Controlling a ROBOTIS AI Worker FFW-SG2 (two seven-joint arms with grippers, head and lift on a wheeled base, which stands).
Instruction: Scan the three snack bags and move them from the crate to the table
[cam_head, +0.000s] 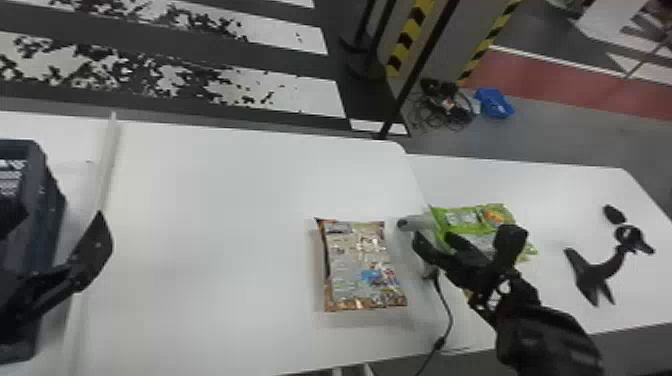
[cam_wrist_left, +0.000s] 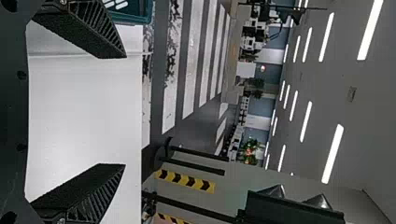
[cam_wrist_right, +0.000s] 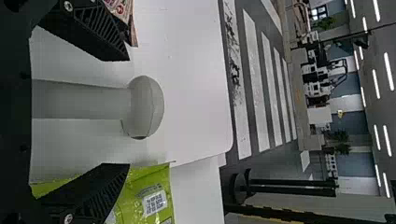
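In the head view my left gripper (cam_head: 52, 235) is over the right side of the dark crate (cam_head: 47, 197); in the left wrist view the left gripper (cam_wrist_left: 125, 111) is open and holds nothing. The right gripper (cam_head: 462, 237) is beside the grey scanner (cam_head: 420, 222) on the table. Seen from the right wrist, the right gripper (cam_wrist_right: 129, 112) is open, the scanner (cam_wrist_right: 144, 107) standing between its fingers with space on both sides. A brown and silver snack bag (cam_head: 360, 265) lies left of the scanner, a green snack bag (cam_head: 462, 217) right of it, partly hidden by the right gripper.
The white table (cam_head: 215, 200) continues into a second white surface (cam_head: 565, 190) at the right, bearing a black stand-like object (cam_head: 600, 270). A black cable (cam_head: 450, 320) runs from the scanner to the front edge. A pale raised strip (cam_head: 105, 175) stands beside the crate.
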